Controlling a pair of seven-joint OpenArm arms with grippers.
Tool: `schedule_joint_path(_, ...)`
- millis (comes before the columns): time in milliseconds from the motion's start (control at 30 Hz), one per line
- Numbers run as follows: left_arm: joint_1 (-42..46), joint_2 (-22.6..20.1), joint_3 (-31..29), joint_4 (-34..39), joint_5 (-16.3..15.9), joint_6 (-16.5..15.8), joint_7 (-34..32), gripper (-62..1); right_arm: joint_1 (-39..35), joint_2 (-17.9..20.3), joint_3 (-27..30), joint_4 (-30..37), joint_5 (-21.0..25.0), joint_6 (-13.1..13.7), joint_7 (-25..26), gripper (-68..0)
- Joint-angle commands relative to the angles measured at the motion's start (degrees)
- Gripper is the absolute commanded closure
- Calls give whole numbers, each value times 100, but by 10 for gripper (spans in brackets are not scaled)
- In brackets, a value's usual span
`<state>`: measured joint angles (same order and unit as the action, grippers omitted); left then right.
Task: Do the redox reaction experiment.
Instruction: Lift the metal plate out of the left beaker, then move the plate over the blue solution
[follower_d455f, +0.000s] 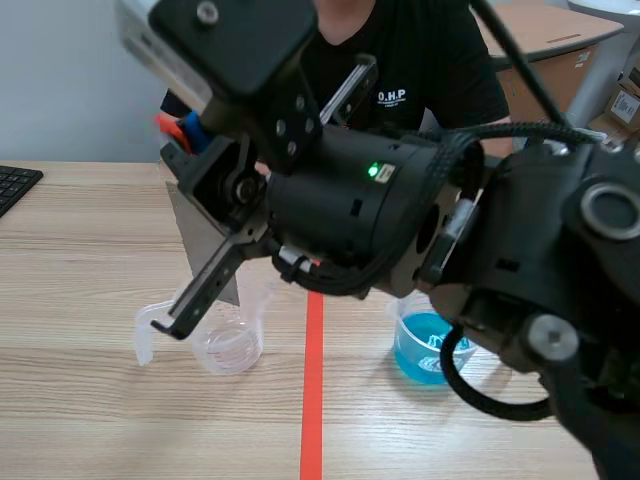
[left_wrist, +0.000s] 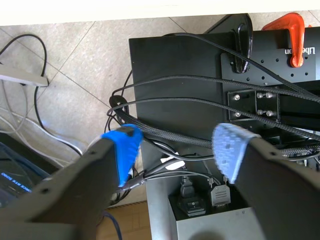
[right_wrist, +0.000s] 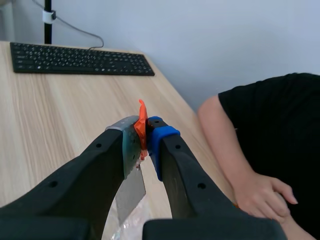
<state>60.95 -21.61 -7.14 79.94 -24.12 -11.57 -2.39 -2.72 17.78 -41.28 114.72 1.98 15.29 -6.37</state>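
1. Wooden table (follower_d455f: 80, 250): your right gripper (follower_d455f: 185, 130) holds a grey metal sheet (follower_d455f: 200, 225) at the mouth of the clear beaker (follower_d455f: 230, 345). The blue liquid beaker (follower_d455f: 425, 350) stands apart; a wide swing could knock it over.
2. Floor (left_wrist: 75, 60) and cables (left_wrist: 165, 105) show under your left gripper (left_wrist: 175, 145), spread apart, holding nothing.
3. Right fingers (right_wrist: 165, 145) pinch only the sheet's orange tab (right_wrist: 142, 125); it might slip.

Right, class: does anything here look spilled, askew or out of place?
No spill shows. Oddly, the left gripper, fingers open, faces the floor, not the table. The right gripper holds the metal sheet tilted over the clear beaker.
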Motion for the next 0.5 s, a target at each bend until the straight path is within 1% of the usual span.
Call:
schedule_joint_path(0, 11, -15, 15, 26, -33, -15, -57, -273, 81, 33, 153, 179, 83, 22, 48, -15)
schedule_joint_path(67, 11, -15, 15, 26, -33, -15, -57, -234, 79, 109, 275, 356, 234, 223, 2, -15)
schedule_joint_path(100, 13, -15, 15, 26, -33, -15, -57, -217, 66, 160, 326, 428, 291, 258, -17, -15)
schedule_joint_path(200, 13, -15, 15, 26, -33, -13, -57, -160, 46, 358, 461, 621, 380, 256, -83, -15)
schedule_joint_path(333, 13, -15, 15, 26, -33, -13, -57, -92, -42, 717, 691, 815, 710, 254, -98, -15)
schedule_joint_path(467, 13, -15, 15, 26, -33, -13, -57, -67, -367, 1060, 1023, 1091, 793, 256, -90, -15)
